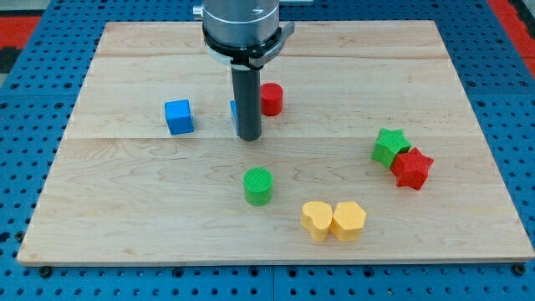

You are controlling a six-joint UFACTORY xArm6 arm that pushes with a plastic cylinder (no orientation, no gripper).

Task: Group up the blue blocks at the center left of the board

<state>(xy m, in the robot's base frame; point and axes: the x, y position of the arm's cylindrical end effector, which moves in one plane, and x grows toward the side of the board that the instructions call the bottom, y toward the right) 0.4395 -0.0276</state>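
A blue cube (178,116) sits left of the board's middle. A second blue block (234,112) shows only as a thin sliver behind the rod, its shape hidden. My tip (249,136) rests on the board right against that hidden blue block, on its right side, about 85 px right of the blue cube. A red cylinder (271,99) stands just right of the rod.
A green cylinder (258,186) sits below the tip. A yellow heart-shaped block and a yellow hexagon lie touching near the view's bottom. A green star (389,145) and a red star (411,167) touch at the right. The wooden board (125,209) has blue pegboard around it.
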